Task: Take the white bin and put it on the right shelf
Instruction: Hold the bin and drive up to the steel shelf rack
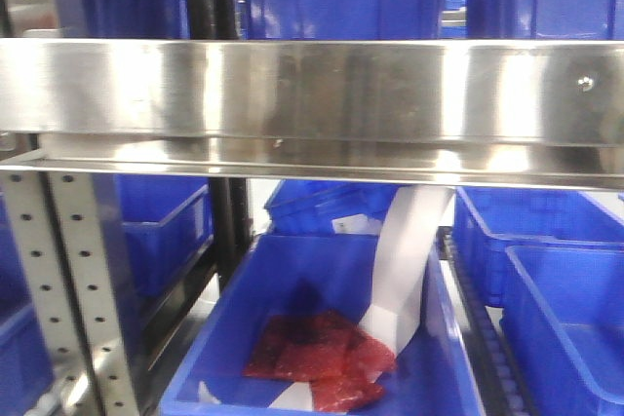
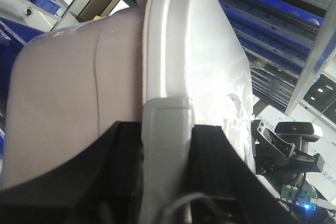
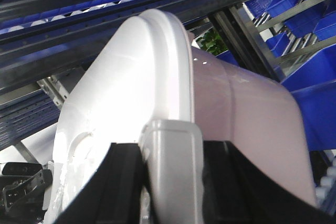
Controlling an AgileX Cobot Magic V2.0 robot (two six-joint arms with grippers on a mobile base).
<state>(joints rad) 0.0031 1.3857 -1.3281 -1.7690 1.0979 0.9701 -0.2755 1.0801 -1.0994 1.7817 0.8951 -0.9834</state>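
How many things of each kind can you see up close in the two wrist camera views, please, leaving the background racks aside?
Pale pinkish-white rectangular plastic bin: 1
Flat white plastic lid on that bin: 1
Grippers clamped at the lid's rim, left gripper and right gripper: 2
Total: 4

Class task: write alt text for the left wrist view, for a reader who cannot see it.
A white bin fills the frame, pale pinkish body left, white lid right. Black fingers of the left gripper flank a grey clasp on its lid rim at the bottom; steel shelf rails run behind.
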